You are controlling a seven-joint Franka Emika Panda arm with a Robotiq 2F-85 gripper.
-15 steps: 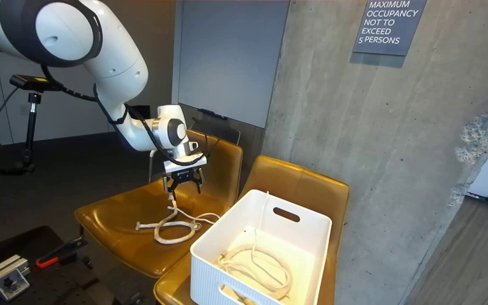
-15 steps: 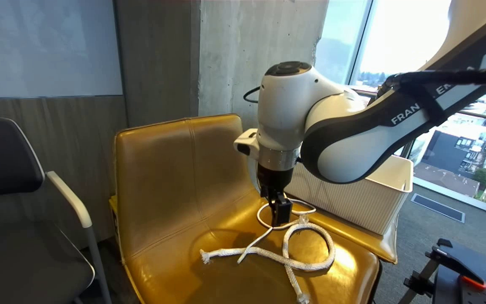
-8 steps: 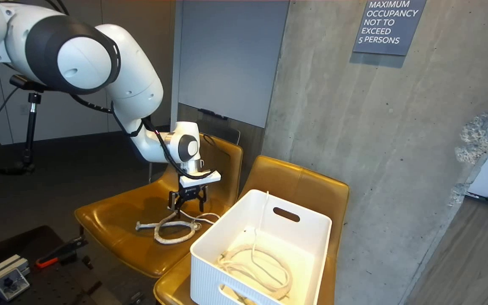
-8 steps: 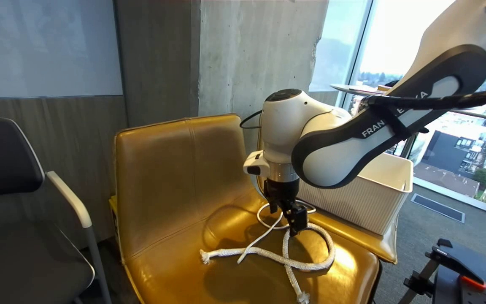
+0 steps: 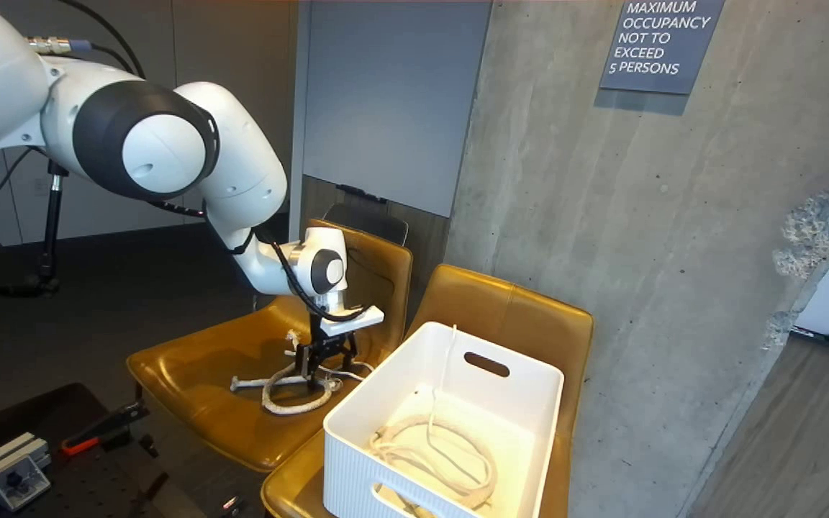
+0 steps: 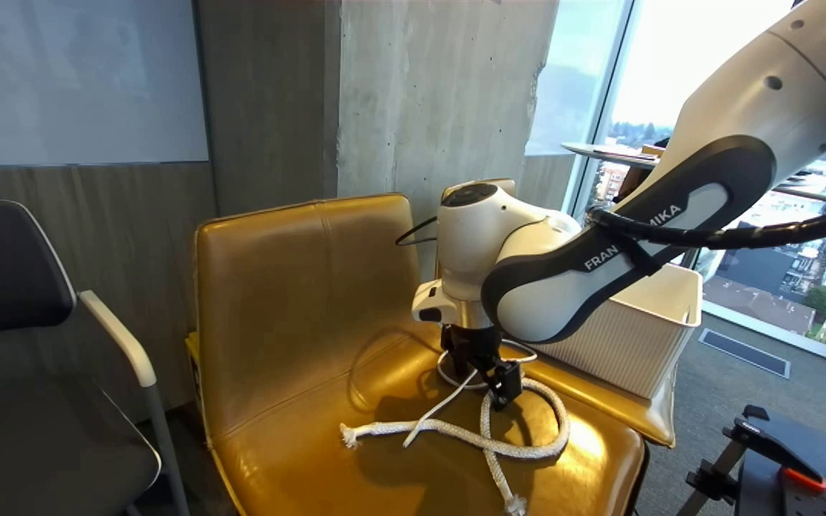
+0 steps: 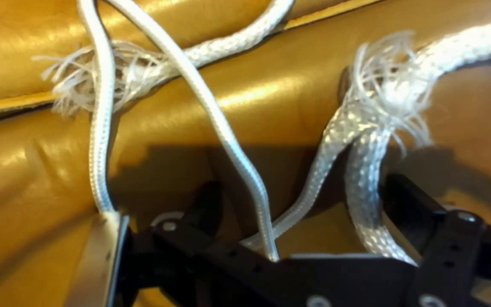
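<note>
Containing rope coil (image 5: pixel 486 471): white bin (image 5: pixel 350 464) | gripper (image 5: pixel 329 375): spread over loose rope (image 6: pixel 520 451)

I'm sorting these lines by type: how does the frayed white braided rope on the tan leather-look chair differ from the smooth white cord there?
Thickness: the frayed white braided rope is much thicker than the smooth white cord. Pose: the rope crosses itself to form a loop, while one end of the cord runs straight across the rope. Both are whitish and lie on the tan leather-look chair.
</note>
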